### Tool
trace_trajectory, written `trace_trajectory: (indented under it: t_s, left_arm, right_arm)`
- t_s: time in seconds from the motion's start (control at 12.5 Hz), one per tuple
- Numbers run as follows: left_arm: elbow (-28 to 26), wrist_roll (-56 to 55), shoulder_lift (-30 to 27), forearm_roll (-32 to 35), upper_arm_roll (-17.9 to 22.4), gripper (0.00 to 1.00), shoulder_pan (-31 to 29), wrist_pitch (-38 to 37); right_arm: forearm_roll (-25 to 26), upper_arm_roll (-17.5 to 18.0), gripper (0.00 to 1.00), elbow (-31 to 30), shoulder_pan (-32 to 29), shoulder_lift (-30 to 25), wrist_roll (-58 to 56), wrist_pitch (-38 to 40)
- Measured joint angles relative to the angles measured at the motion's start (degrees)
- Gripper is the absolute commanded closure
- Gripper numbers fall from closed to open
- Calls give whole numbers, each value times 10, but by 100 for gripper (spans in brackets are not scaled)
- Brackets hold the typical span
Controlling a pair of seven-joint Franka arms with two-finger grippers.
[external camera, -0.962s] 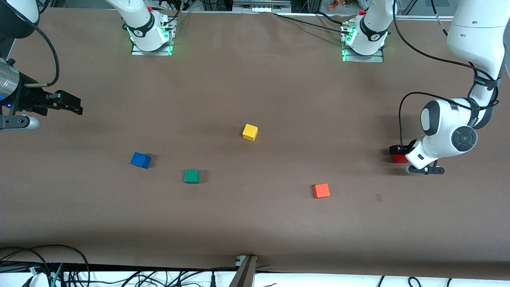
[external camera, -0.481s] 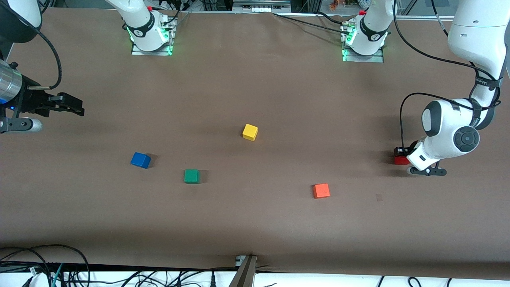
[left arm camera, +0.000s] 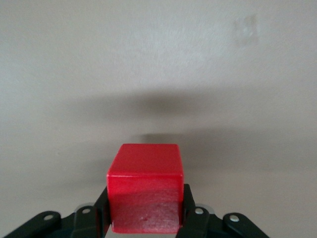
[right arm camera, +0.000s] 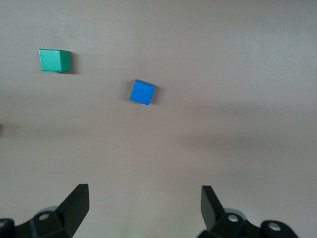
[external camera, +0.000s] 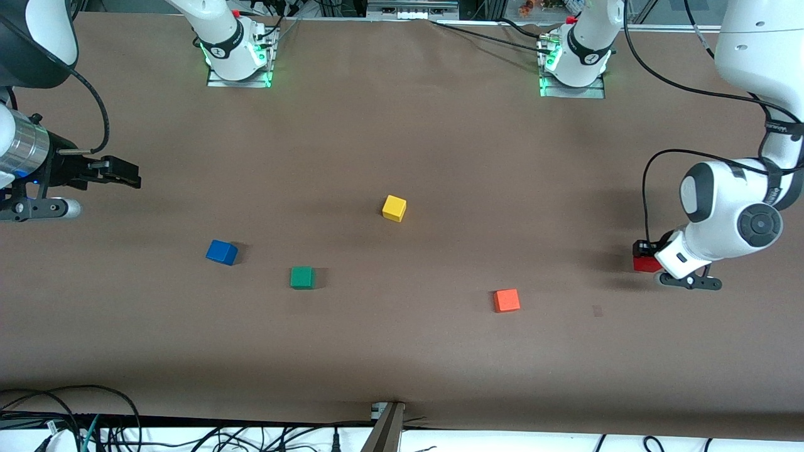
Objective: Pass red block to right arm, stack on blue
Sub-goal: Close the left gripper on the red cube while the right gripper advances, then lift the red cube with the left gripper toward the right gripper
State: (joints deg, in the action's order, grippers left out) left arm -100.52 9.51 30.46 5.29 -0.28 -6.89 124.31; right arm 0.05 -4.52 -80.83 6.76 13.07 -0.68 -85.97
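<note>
The left claw grips the red block between its fingers, above the table.

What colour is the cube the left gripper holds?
Deep red cube; left wrist view shows it best.

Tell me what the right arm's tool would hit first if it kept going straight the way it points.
Probably just bare table. The right tool, open, points past the blue block, which sits slightly off its line; depth is uncertain.

Two white Franka arms, black joints

Left arm: round black joint cap, black cable loop. Right arm: silver wrist ring, black cable. Green-lit bases.
</note>
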Motion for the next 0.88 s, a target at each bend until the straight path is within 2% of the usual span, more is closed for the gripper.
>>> trace_trajectory:
  t_s: [0.4, 0.56, 0.88]
  left_arm:
    - [57, 0, -2, 0, -9, 100, 16, -59]
    - [87, 4, -2, 0, -16, 100, 21, -108]
    - [134, 5, -3, 0, -18, 100, 54, -172]
  right_arm:
    - [-2, 1, 0, 0, 0, 0, 0, 0]
    - [-4, 1, 0, 0, 0, 2, 0, 0]
    - [-50, 0, 0, 0, 0, 6, 0, 0]
